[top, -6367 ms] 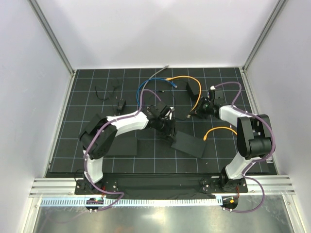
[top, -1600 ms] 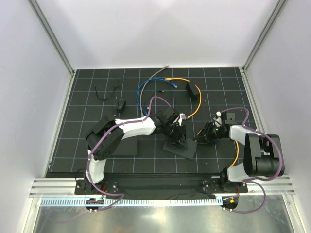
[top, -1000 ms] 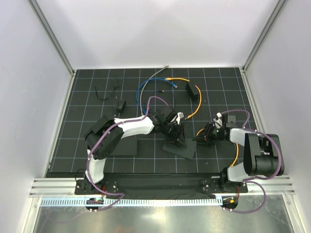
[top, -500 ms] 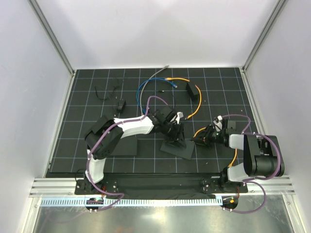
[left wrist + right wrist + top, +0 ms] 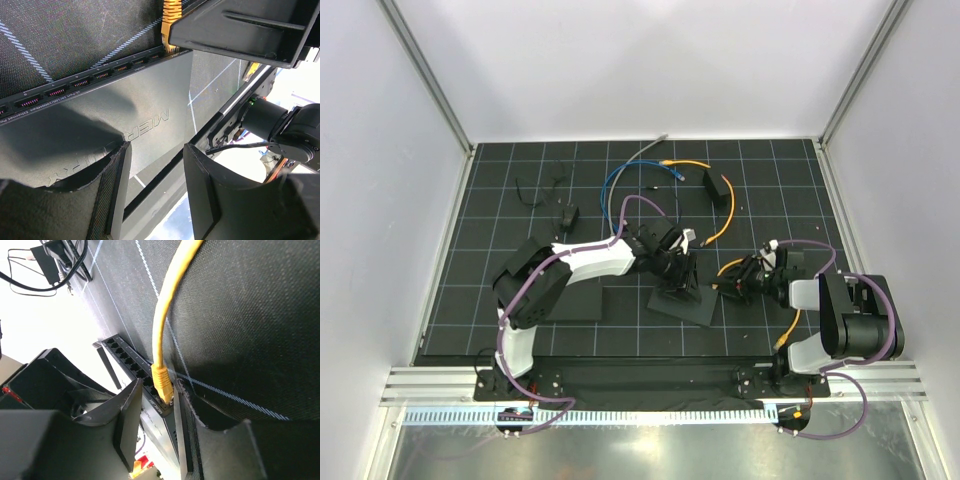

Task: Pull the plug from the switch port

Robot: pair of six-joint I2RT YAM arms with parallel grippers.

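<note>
The switch [image 5: 686, 306] is a flat black box marked MERCURY with a row of ports, lying near the front middle of the mat. The orange plug [image 5: 162, 382] sits in an end port [image 5: 166, 401]; its thin orange cable [image 5: 160, 315] runs away over the mat. My right gripper [image 5: 157, 390] is open, with one finger on each side of the plug, and the right one is closer. My left gripper [image 5: 155, 150] is open, low over the switch's top [image 5: 120, 120]. The plug also shows in the left wrist view [image 5: 170, 20]. In the top view both grippers, left [image 5: 678, 276] and right [image 5: 732, 285], meet at the switch.
A small black box [image 5: 718, 187] with another orange cable [image 5: 688, 163] stands at the back. A blue cable [image 5: 610, 184], a grey cable [image 5: 648, 150] and a tiny black block with thin wires [image 5: 567, 215] lie at the back left. A flat black mat piece [image 5: 570, 302] lies under the left arm.
The switch has slid a little left and toward the front. My right gripper has followed it left with the orange cable. My left gripper stayed on the switch.
</note>
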